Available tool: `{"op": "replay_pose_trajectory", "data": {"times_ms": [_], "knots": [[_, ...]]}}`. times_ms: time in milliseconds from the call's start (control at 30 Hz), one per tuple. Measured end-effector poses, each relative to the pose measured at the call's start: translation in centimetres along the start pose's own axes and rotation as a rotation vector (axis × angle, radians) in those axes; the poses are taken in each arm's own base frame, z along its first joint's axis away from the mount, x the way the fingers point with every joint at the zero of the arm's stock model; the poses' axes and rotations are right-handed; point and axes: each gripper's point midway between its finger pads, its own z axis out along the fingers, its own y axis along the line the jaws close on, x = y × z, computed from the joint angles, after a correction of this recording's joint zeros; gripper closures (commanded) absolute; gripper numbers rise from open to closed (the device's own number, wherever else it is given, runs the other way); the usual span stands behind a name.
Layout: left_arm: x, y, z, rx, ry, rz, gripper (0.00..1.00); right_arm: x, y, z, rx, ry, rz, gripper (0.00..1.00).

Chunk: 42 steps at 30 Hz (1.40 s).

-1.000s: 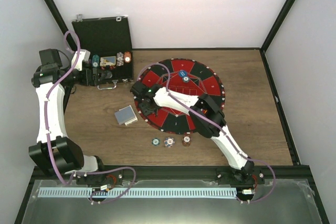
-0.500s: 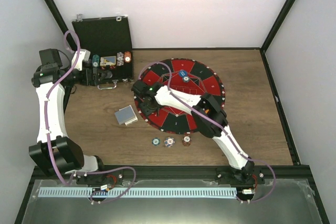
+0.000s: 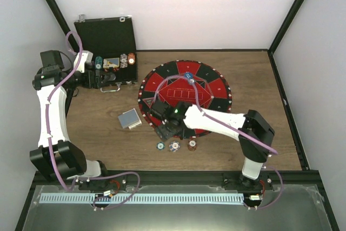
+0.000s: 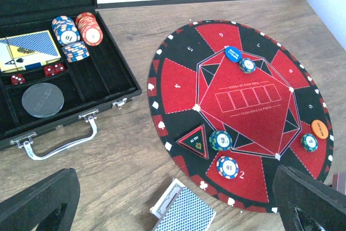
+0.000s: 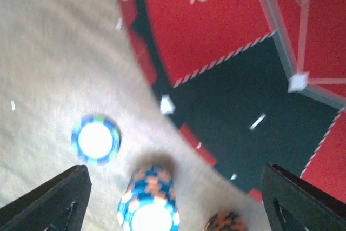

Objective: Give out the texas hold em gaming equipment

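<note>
Three chips on the table right under my right hand (image 3: 165,132), all blurry in the wrist view. The green-edged chip (image 5: 96,139) has a white centre, the blue-orange stack (image 5: 150,204) is beside it, and the brown chip (image 5: 227,223) is cut off by the frame bottom. All sit just off the mat (image 5: 216,36) rim. Right fingers spread wide, nothing between. Left hand (image 3: 106,79) wide too, empty, by the case (image 3: 105,36). The card deck (image 4: 181,212) shows between its fingers, partly cut off.
</note>
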Motion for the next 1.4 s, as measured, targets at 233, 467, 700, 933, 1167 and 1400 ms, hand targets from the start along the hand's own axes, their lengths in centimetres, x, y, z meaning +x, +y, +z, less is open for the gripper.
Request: {"op": "replay_pose_trajectory", "data": {"times_ms": [233,467,700,933,1167,1400], "knots": [[0.0,0.0,0.0,0.0,0.0,0.0,0.0,6.9,2.2,1.9,-0.018,0.128,-0.064,0.07],[0.0,0.0,0.0,0.0,0.0,0.0,0.0,7.6,2.7,2.4,-0.029,0.132,-0.062,0.17],[0.0,0.0,0.0,-0.001,-0.001,0.001,0.0,7.5,2.8,3.2,-0.024,0.132,-0.064,0.25],[-0.2,-0.1,-0.2,-0.002,-0.005,0.004,0.0,7.6,2.9,3.9,-0.016,0.14,-0.069,0.36],[-0.2,-0.1,-0.2,-0.002,-0.005,0.004,0.0,7.4,2.9,4.0,-0.016,0.133,-0.069,0.45],[-0.2,-0.1,-0.2,-0.002,-0.005,0.004,0.0,7.9,2.7,4.3,-0.012,0.142,-0.071,0.5]]}}
